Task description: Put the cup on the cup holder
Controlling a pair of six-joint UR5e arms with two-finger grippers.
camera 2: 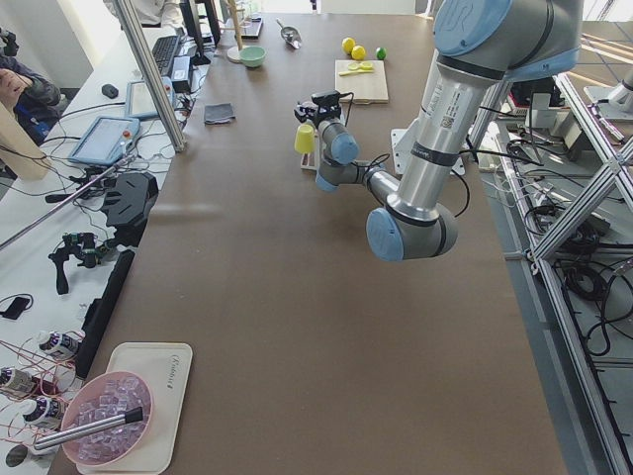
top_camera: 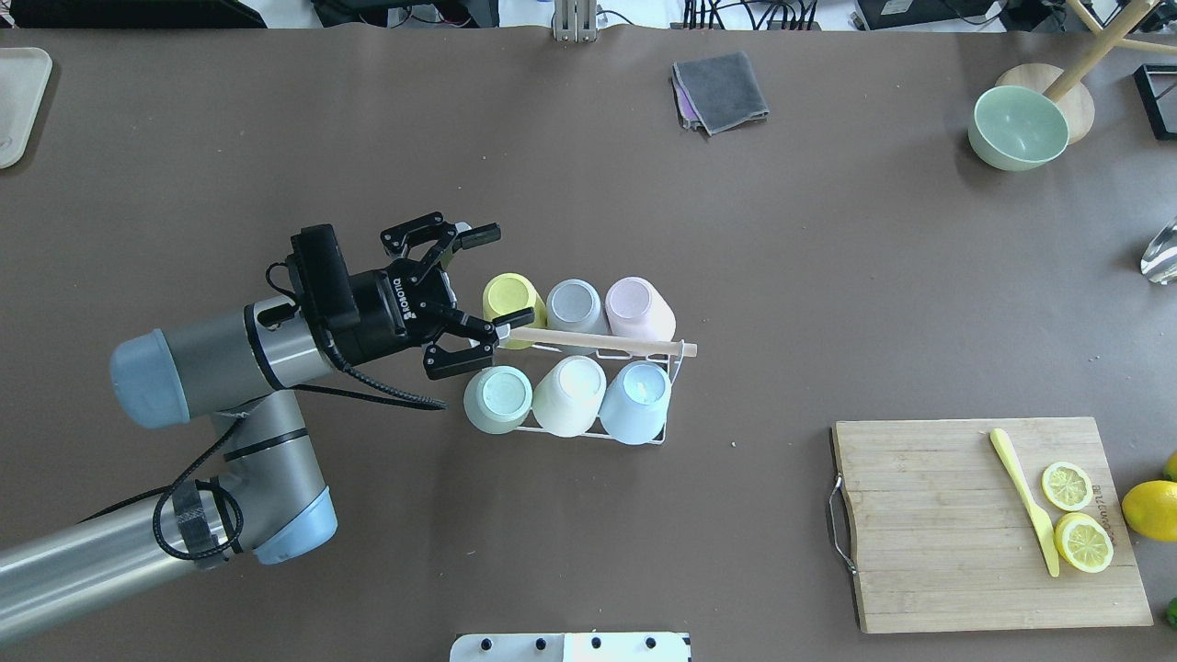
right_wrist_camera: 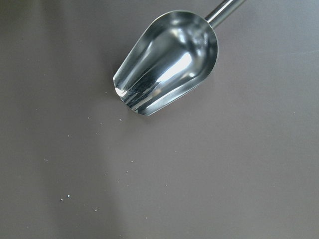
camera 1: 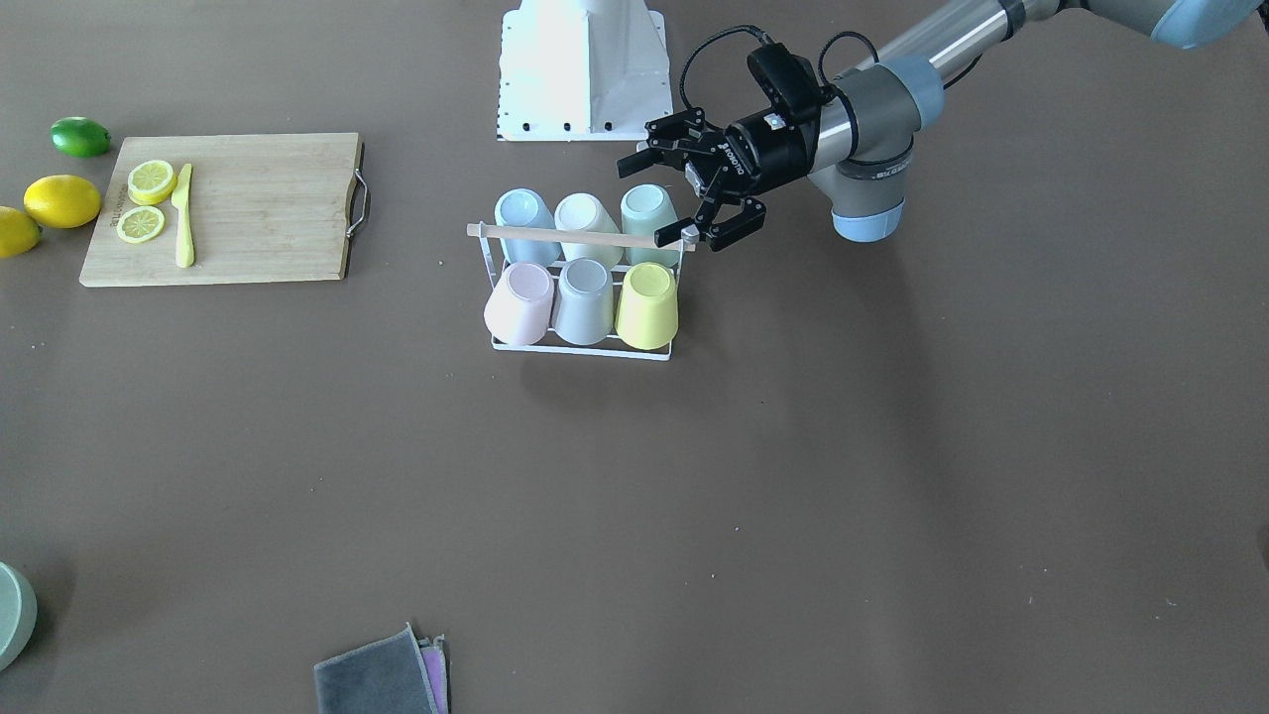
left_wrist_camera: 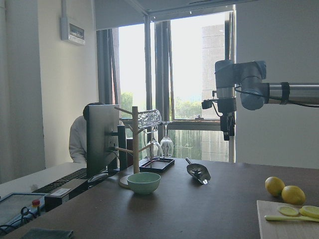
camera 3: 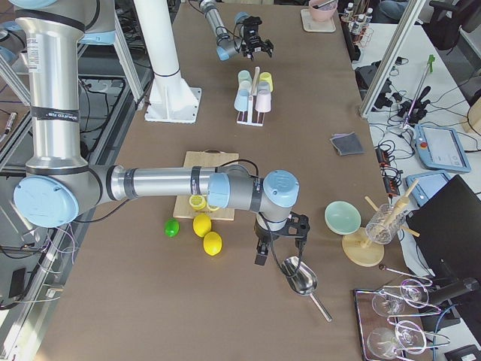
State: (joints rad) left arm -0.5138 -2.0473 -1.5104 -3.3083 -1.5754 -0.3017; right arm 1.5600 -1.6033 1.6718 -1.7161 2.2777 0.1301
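The cup holder (top_camera: 598,343), a white wire rack with a wooden bar on top, stands mid-table and carries several cups tipped on its pegs. One row holds a yellow cup (top_camera: 510,299), a grey cup (top_camera: 575,305) and a pink cup (top_camera: 636,308). The other row holds mint (top_camera: 498,400), white and blue ones. My left gripper (top_camera: 485,287) hovers at the yellow and mint end of the rack, open and holding nothing. In the front view the left gripper (camera 1: 659,202) sits over that end of the bar (camera 1: 565,235). My right gripper (camera 3: 278,242) is far off, above a metal scoop (right_wrist_camera: 167,59); it is open.
A wooden cutting board (top_camera: 929,552) with lemon slices and a yellow knife (top_camera: 1022,501) lies to the right. Whole lemons (camera 1: 61,200) and a lime (camera 1: 79,136) lie beside it. A green bowl (top_camera: 1019,127), a grey cloth (top_camera: 720,90) and the robot base (camera 1: 583,69) are also on the table.
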